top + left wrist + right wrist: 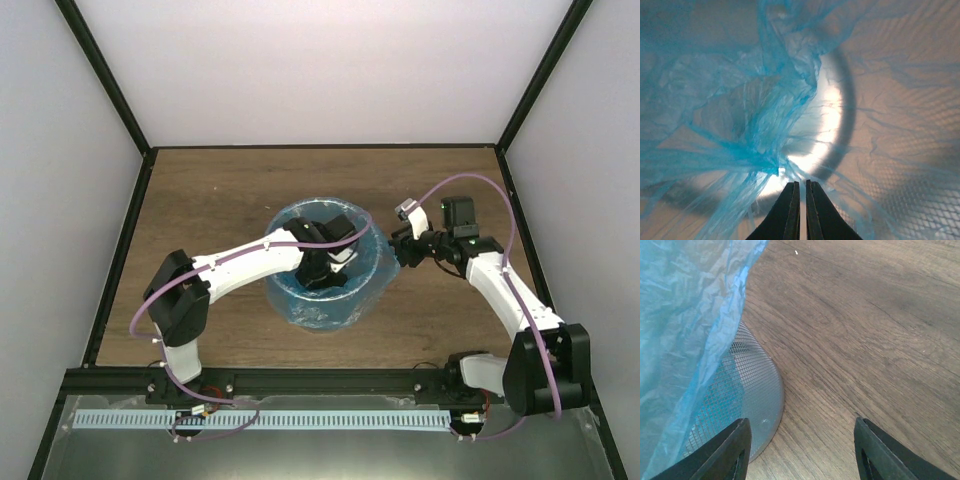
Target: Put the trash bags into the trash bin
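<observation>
Left gripper [801, 185] inside the trash bin [755, 390], fingers together; right gripper [800, 422] beside it, fingers apart. We advise pressing the trash bag [765, 100] down gently.

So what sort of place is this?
Probably a robot test booth, not a home: plain white walls in a black frame, a left arm and right arm bolted to a rail at the table edge, and a bin draped with a bag.

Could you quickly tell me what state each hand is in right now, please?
Left hand: closed; no grip on the bag visible.
Right hand: open, empty, beside the bin.
</observation>
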